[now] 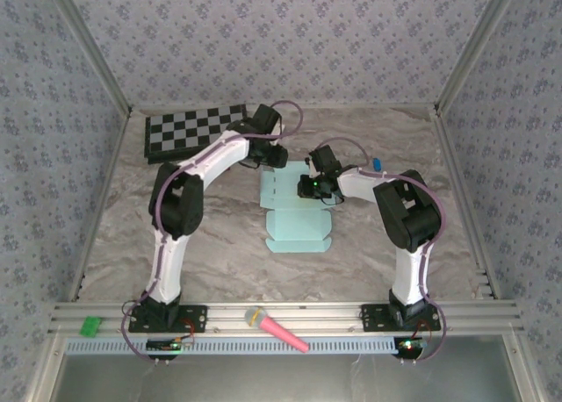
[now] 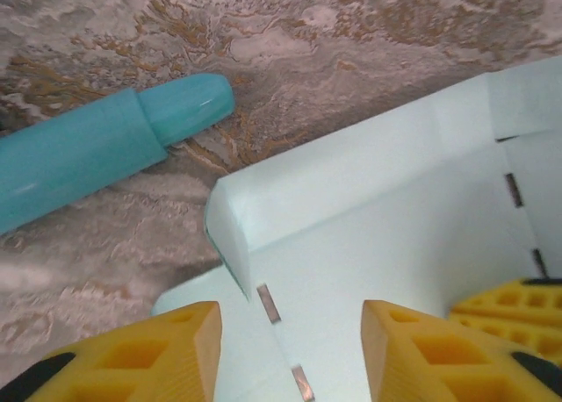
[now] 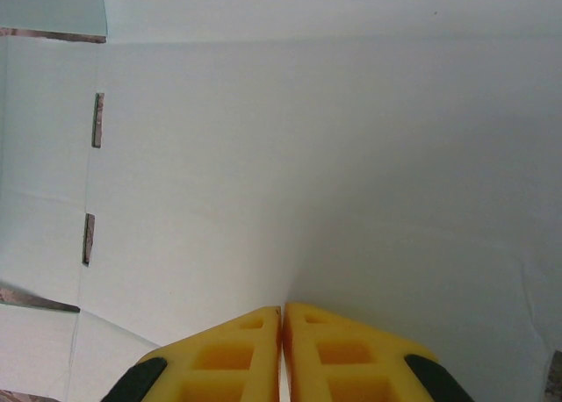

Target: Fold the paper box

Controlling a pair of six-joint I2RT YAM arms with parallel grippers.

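Observation:
The paper box [image 1: 296, 216] lies as a flat pale aqua die-cut sheet in the middle of the table. My left gripper [image 1: 270, 155] hovers over its far end. In the left wrist view the left gripper [image 2: 290, 336] is open above the sheet [image 2: 395, 235], and a small corner flap [image 2: 230, 235] stands up just ahead of its left finger. My right gripper [image 1: 314, 188] is over the sheet's right side. In the right wrist view its tips [image 3: 283, 312] are shut together and touch the sheet [image 3: 307, 156], with nothing between them.
A teal marker pen [image 2: 88, 152] lies on the marbled table just beyond the sheet's far corner. A checkerboard [image 1: 193, 128] sits at the back left. A pink and yellow tool [image 1: 277, 329] and a green piece [image 1: 90, 326] rest on the near rail.

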